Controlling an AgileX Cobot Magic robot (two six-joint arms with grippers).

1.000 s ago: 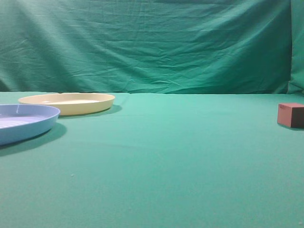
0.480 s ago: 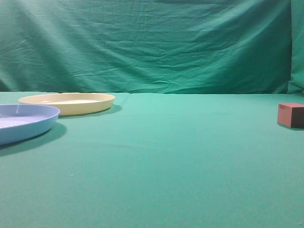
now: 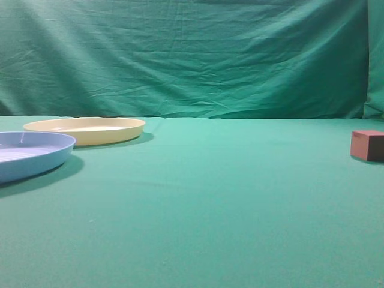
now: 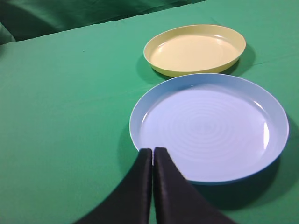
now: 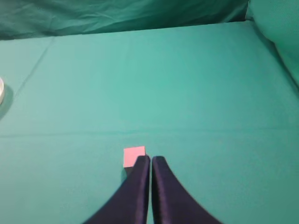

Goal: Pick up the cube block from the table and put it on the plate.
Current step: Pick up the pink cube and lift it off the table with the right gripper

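Observation:
The small reddish-brown cube block sits on the green table at the far right of the exterior view. In the right wrist view it shows pink, just left of and partly behind my right gripper, which is shut and empty above it. The pale yellow plate lies at the back left; in the left wrist view it is beyond the blue plate. My left gripper is shut and empty over the blue plate's near rim. Neither gripper shows in the exterior view.
A light blue ridged plate lies at the left front, close to the yellow plate; it also shows in the left wrist view. A green cloth backdrop hangs behind the table.

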